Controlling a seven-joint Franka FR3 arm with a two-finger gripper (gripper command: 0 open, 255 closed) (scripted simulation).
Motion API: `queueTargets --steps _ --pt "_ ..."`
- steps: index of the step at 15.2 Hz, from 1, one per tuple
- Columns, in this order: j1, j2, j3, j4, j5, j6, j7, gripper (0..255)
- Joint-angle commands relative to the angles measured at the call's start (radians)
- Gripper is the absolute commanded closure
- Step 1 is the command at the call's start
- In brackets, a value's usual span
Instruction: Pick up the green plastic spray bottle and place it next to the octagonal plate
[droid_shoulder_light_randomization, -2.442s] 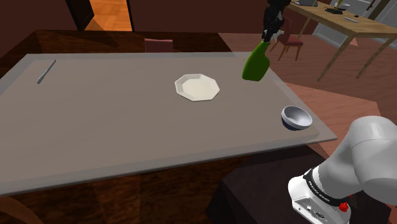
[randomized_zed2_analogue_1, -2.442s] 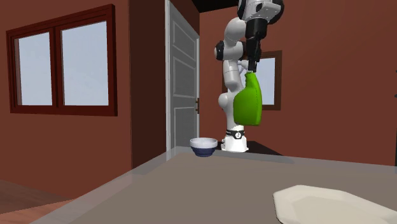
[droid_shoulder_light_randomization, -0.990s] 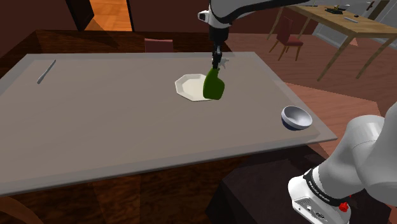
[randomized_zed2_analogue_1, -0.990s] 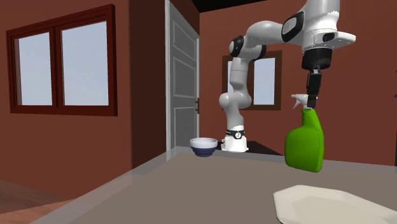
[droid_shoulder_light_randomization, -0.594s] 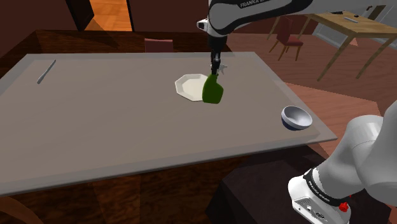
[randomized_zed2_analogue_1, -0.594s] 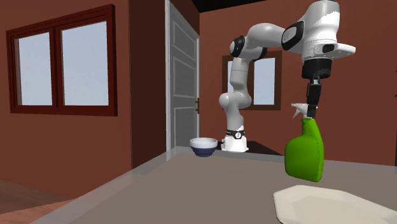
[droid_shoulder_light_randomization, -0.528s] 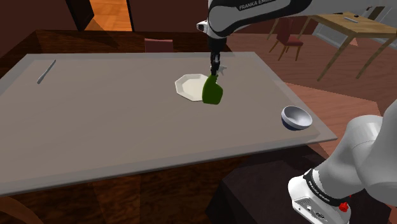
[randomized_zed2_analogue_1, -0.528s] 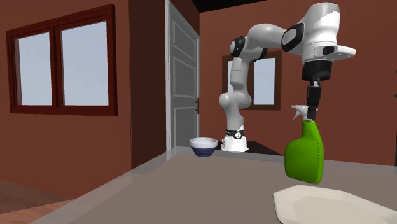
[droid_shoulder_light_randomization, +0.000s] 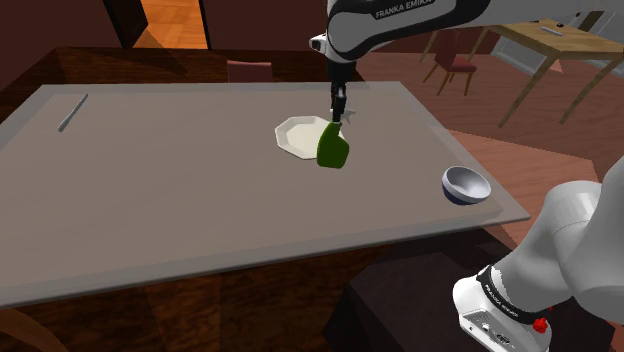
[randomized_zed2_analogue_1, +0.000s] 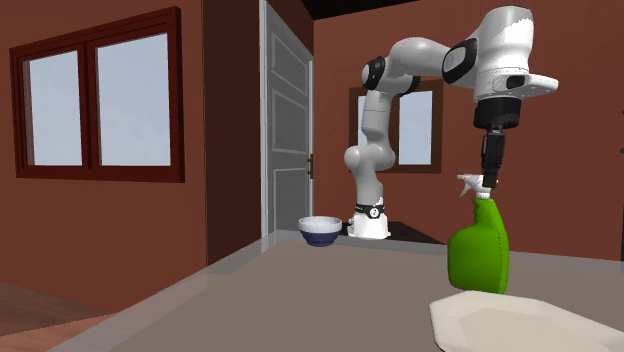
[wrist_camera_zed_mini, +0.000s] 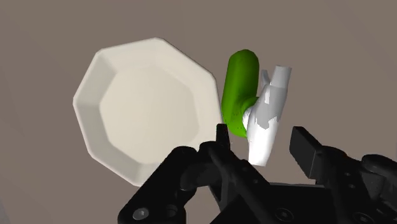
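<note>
The fingers (wrist_camera_zed_mini: 310, 151) stand spread, one on each side of the white trigger head (wrist_camera_zed_mini: 267, 124), with a visible gap on at least one side, so they no longer pinch it. Half a second ago that head sat up between them. In the second exterior view it now hangs just under their tips, and the green spray bottle (randomized_zed2_analogue_1: 478, 255) has sunk further than the arm itself, which reads as a release just made. Straight below the fingers the bottle's body leans a little, its base down at the bench (droid_shoulder_light_randomization: 180, 190); whether it rests fully on the surface I cannot tell. Just beside it, on the side away from the robot's stand, lies the pale octagonal plate (wrist_camera_zed_mini: 146, 108), its edge close against the bottle or perhaps touching. Well away from the fingers, back toward the stand, a grey bowl (droid_shoulder_light_randomization: 465, 184) sits near the bench's edge. I judge the placing all but done. What remains is a straight lift clear of the head, since a sideways brush could topple the leaning bottle onto the plate.
</note>
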Motion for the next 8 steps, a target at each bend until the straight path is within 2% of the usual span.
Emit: queueTargets --steps 1,5,8 --pt "0.000 0.000 0.000 0.000 0.000 0.000 0.000 0" --pt "0.000 0.000 0.000 0.000 0.000 0.000 0.000 0" --pt "0.006 -0.024 0.001 0.073 -0.009 -0.096 0.006 0"
